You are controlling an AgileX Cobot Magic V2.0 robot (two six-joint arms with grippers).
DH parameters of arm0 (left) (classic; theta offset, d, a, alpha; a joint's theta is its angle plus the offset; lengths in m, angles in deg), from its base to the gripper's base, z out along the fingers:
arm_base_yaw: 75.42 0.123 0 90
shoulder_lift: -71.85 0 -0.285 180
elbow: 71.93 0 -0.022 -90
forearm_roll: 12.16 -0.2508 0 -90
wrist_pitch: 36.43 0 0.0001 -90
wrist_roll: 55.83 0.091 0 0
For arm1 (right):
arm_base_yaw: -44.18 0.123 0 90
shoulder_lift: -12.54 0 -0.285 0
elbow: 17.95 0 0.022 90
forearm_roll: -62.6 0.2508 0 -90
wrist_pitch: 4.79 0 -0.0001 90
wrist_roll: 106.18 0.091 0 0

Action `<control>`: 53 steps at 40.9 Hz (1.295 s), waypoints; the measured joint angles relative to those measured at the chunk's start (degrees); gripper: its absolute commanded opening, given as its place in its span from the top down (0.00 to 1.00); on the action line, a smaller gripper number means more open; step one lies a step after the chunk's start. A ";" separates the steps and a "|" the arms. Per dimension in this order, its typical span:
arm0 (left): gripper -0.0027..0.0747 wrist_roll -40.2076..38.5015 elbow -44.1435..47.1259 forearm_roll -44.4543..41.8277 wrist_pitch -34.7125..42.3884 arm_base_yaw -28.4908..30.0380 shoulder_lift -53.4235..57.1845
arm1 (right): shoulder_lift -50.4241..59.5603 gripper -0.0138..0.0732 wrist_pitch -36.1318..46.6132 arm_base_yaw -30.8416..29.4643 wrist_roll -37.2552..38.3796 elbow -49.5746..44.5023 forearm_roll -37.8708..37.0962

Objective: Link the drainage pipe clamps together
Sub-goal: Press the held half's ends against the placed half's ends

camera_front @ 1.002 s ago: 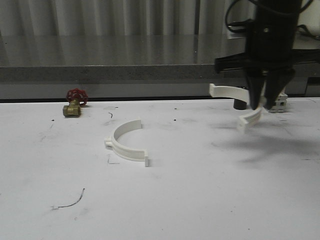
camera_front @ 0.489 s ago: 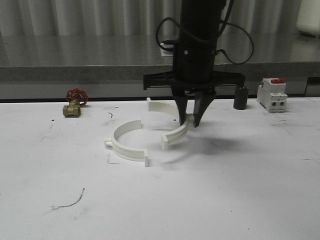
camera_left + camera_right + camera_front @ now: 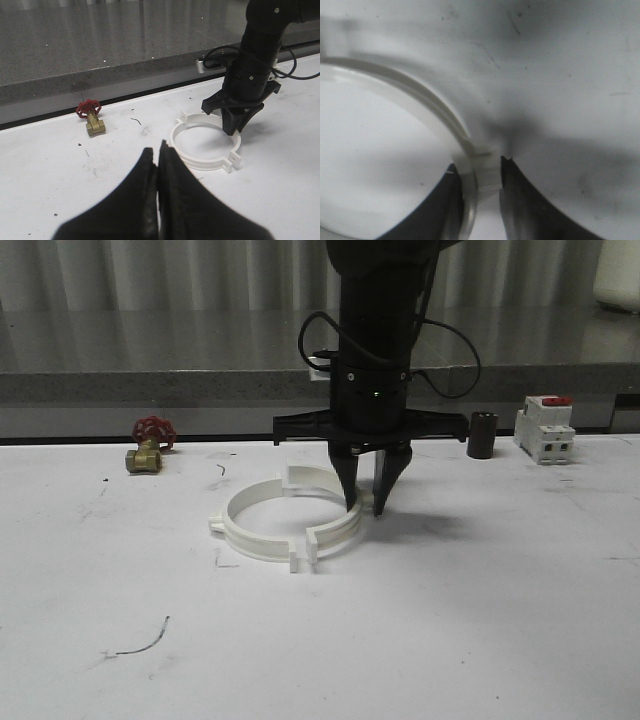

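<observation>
Near the middle of the white tabletop [image 3: 480, 620], toward its far edge, the right pincer [image 3: 362, 508] stands upright with its fingers clamped across the band of one half clamp [image 3: 335, 530], lowering it against the other half clamp [image 3: 245, 530] that lies flat just to its left. Together the two white halves already trace a nearly full ring. At the near side their end tabs sit just beside each other with a thin gap showing; the far-side tabs are in plain view left of the fingers, also close together. The right wrist view shows the band pinched between the two dark fingers [image 3: 520, 200].

Done well, this step likely calls for keeping the held half level with the tabletop and sliding it straight toward its mate, so both pairs of tabs close together rather than one end catching first. A push too hard could shove the loose half away, since nothing pins it.

The left pincer [image 3: 158, 195] hangs closed and empty, well apart from the ring. A brass valve [image 3: 146, 455] with a red handle and a white breaker [image 3: 545, 432] stand along the far edge.
</observation>
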 measured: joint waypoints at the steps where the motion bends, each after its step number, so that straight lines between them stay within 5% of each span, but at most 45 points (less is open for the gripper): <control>1: 0.99 0.00 0.00 0.00 0.00 0.00 0.00 | 0.00 0.70 0.12 0.00 0.00 0.00 0.00; 53: 0.99 0.00 0.00 0.00 0.00 0.00 0.00 | -1.51 0.70 1.25 0.00 0.34 0.19 1.97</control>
